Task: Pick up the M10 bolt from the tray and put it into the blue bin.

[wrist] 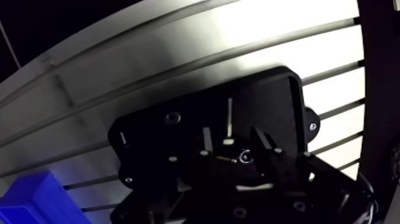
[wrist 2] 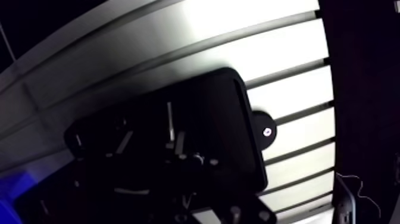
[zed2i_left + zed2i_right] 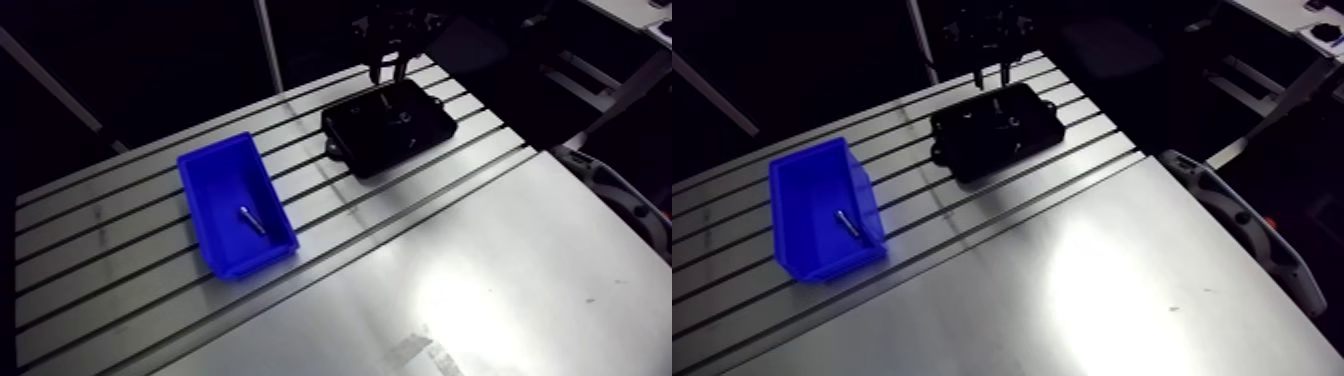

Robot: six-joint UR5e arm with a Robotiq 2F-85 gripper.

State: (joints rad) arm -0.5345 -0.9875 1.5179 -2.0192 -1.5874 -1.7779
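Gripper [image 3: 387, 78]: held above the tray's far edge; fingers are seen apart, nothing clamped.
Tray [image 3: 372, 152]: black; small fasteners [image 1: 229, 119] are laid inside.
Blue bin [image 3: 203, 215]: set near the tray, not touching it.
Bolt [image 3: 252, 220]: laid on the bin floor, away from its walls.
Table [image 3: 480, 290]: a smooth plate adjoins the slotted part.

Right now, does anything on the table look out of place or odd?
One thing: a small metal bolt already lies loose in the blue bin, while the claw hangs over the black tray, where other fasteners lie. Nothing looks spilled or damaged.
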